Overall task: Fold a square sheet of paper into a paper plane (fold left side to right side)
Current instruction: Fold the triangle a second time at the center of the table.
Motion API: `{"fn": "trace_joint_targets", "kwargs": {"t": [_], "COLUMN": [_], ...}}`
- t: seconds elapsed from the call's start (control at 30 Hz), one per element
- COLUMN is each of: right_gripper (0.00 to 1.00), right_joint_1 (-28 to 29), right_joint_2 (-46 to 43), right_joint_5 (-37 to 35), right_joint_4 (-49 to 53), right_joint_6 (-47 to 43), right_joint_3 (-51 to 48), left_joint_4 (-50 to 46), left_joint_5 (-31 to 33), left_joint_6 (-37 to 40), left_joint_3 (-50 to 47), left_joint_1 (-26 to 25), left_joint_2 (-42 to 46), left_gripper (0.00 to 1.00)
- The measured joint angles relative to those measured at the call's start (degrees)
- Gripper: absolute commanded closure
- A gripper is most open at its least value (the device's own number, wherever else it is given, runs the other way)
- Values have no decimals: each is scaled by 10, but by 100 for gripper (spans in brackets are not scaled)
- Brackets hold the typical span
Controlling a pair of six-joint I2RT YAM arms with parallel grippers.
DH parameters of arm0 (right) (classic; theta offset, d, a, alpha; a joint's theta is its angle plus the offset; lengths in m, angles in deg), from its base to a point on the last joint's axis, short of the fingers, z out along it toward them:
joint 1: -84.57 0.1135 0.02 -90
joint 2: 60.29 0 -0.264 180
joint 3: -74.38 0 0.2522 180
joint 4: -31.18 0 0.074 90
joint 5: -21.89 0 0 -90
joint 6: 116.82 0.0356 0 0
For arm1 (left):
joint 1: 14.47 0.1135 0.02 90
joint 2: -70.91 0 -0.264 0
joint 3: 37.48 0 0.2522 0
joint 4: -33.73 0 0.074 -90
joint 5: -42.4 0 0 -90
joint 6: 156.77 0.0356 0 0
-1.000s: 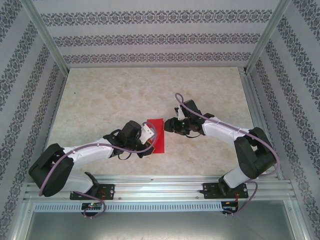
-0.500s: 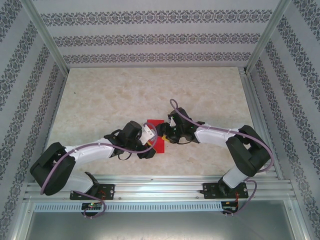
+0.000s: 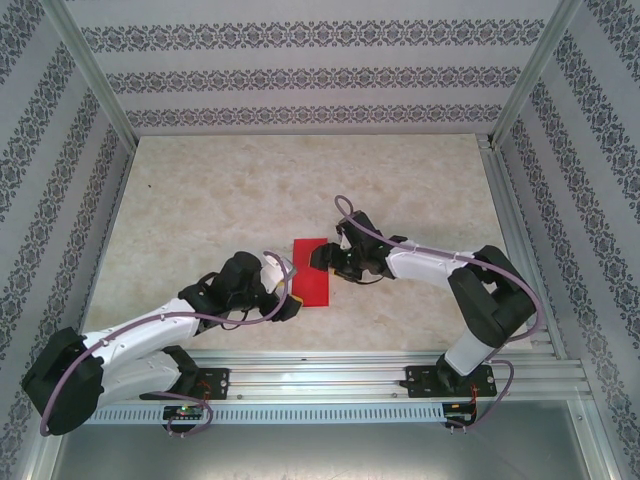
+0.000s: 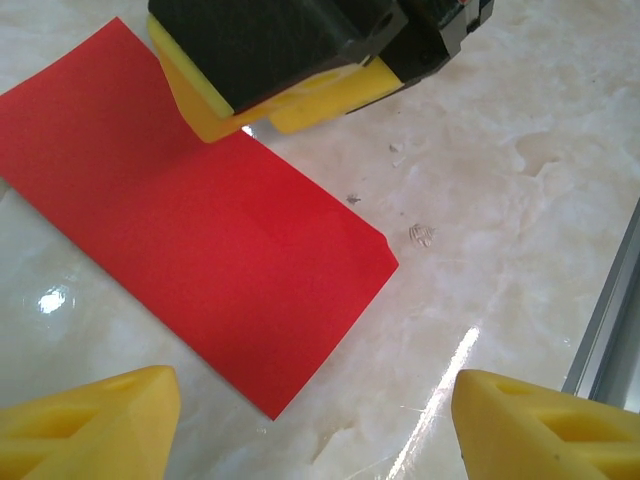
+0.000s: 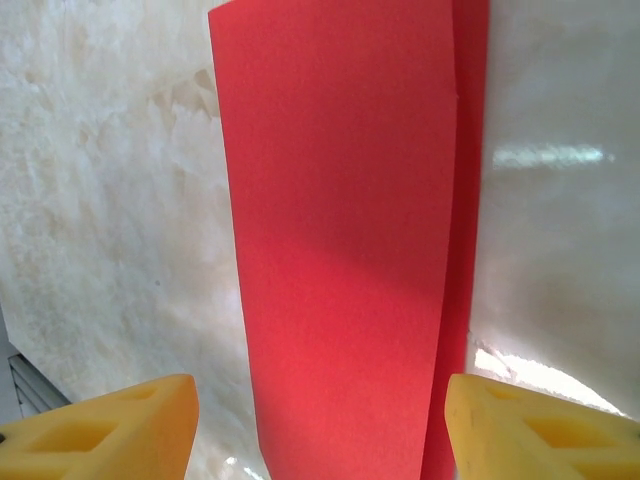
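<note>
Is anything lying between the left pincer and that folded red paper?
Nothing visible does. The open left pincer hangs by the near corner of the red paper, with just tabletop between; the right pincer is at the far end.
</note>
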Motion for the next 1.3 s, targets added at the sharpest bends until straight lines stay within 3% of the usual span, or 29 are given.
{"fn": "trace_joint_targets", "kwargs": {"t": [0.37, 0.63, 0.97, 1.3], "right_gripper": [32, 44, 50, 57], "right_joint_1": [0, 0, 4, 42], "right_joint_2": [42, 42, 20, -14], "right_joint_5": [2, 21, 33, 45], "right_joint_4": [2, -16, -34, -82], "right_joint_6": [-13, -9, 6, 65], "right_joint_3": [18, 18, -12, -65], "left_joint_4": [3, 3, 3, 3], "left_joint_5": [6, 6, 6, 6], "left_joint_6": [-7, -7, -7, -6], "left_joint_3": [-1, -1, 0, 1], "left_joint_1": [0, 0, 0, 0], "left_joint_2": [-17, -26, -34, -45], "left_gripper": [28, 28, 28, 28]}}
